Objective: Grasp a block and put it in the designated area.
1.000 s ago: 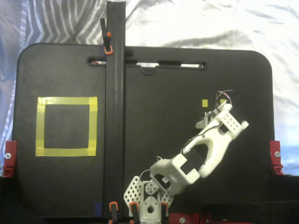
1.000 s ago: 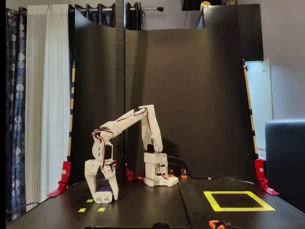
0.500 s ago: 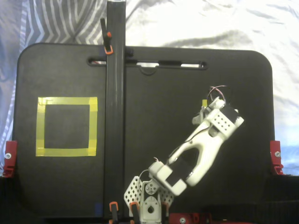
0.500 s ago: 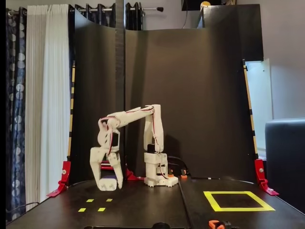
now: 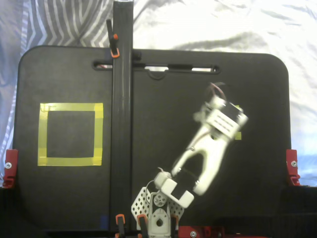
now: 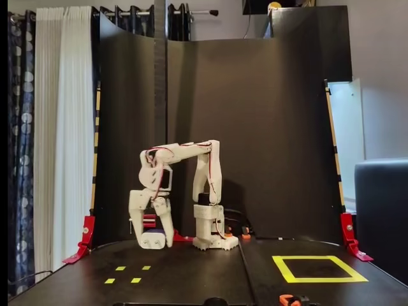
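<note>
My gripper (image 6: 153, 243) hangs pointing down on the left of a fixed view, a little above the black board (image 6: 191, 274). Its jaws look closed on the block (image 6: 153, 240), of which a white face with dark blue behind it shows between the fingertips. In a fixed view from above, the gripper (image 5: 225, 119) is blurred at right of centre and hides the block. The designated area (image 5: 70, 134), a large yellow tape square, lies far to the left there, beyond the bar, and low on the right (image 6: 319, 268) in the front view. It holds nothing.
A black bar lies between the arm and the yellow square. Tiny yellow tape squares (image 6: 127, 274) lie on the board near the gripper. Red clamps (image 5: 292, 166) mark the board's side edges. The arm's base (image 6: 213, 233) sits at the middle of the board's edge.
</note>
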